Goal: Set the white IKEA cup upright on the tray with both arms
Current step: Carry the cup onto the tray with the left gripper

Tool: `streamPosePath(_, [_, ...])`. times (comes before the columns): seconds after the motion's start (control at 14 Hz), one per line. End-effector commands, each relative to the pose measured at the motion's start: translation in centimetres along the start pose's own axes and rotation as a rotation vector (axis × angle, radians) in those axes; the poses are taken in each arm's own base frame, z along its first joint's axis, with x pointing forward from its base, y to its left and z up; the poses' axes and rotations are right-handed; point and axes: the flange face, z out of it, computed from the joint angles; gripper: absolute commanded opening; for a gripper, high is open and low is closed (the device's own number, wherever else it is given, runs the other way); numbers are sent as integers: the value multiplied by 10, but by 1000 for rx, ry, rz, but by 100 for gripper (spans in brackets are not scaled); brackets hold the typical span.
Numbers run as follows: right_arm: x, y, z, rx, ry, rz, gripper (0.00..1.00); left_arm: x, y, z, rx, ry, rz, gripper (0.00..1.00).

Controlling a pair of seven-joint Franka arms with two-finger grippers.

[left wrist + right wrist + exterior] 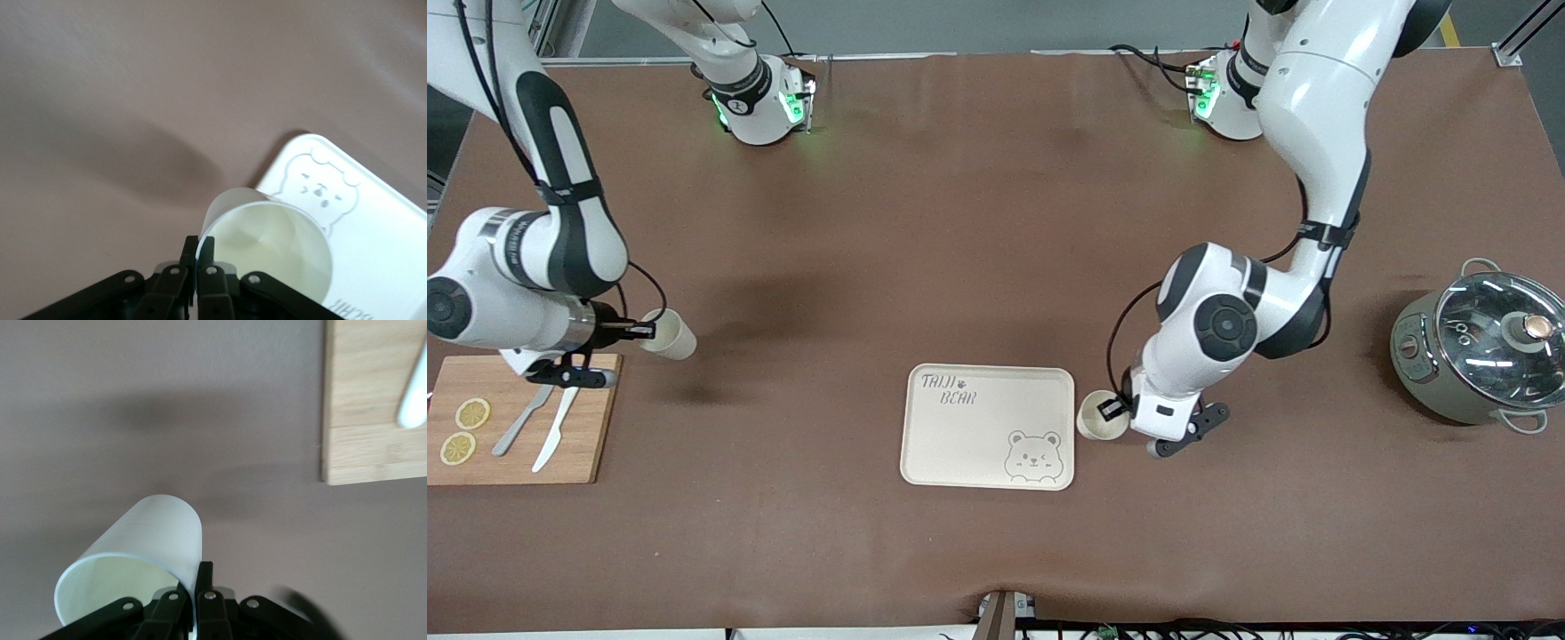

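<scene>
Brown table (978, 222). Left arm (1316, 178) reaches down to the tray's edge at the left arm's end. Right arm (543, 231) is over the table beside the wooden cutting board (583, 444). Grey cooker pot (1476, 356) with glass lid sits at the left arm's end of the table. Tray (978, 444) lies flat at mid-table, nothing on it.

Left gripper (198, 257) pinches the rim of one white cup (1100, 416), mouth up, just beside the tray and over bare table. Right gripper (195, 580) is clamped on the rim of a second white cup (669, 334), tilted, over the table just off the board.

On the board: two knives, two lemon slices (471, 413).
</scene>
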Motion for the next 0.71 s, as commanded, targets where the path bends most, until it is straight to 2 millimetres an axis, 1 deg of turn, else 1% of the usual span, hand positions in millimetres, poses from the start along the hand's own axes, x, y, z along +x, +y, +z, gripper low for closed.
streamPosePath(0.0, [6, -3, -35, 22, 2, 10, 0, -16, 31, 17, -41, 1, -66, 0])
streamPosePath(0.14, [9, -9, -63, 23, 1, 2, 0, -35, 41, 35, -46, 5, -55, 0])
streamPosePath(0.21, [12, -17, -71, 23, 4, -10, 0, -41, 41, 43, -35, 3, -48, 0])
streamPosePath(0.29, [14, -25, -73, 29, 7, 4, 0, -44, 41, 50, -24, -1, -42, 0])
streamPosePath(0.36, [15, -36, -75, 49, 12, 58, 0, -44, 40, 55, -20, -4, -43, 0])
streamPosePath(0.43, [19, -57, -79, 61, 17, 96, 0, -42, 36, 63, -11, -9, -52, 16])
streamPosePath(0.5, [20, -86, -85, 60, 29, 108, 0, -43, 36, 65, -9, -8, -47, 53])
streamPosePath(0.57, [22, -108, -85, 58, 29, 129, 0, -43, 36, 65, -6, -3, -41, 100])
streamPosePath(0.64, [24, -124, -83, 80, 22, 185, 0, -43, 38, 60, -12, 0, -42, 100])
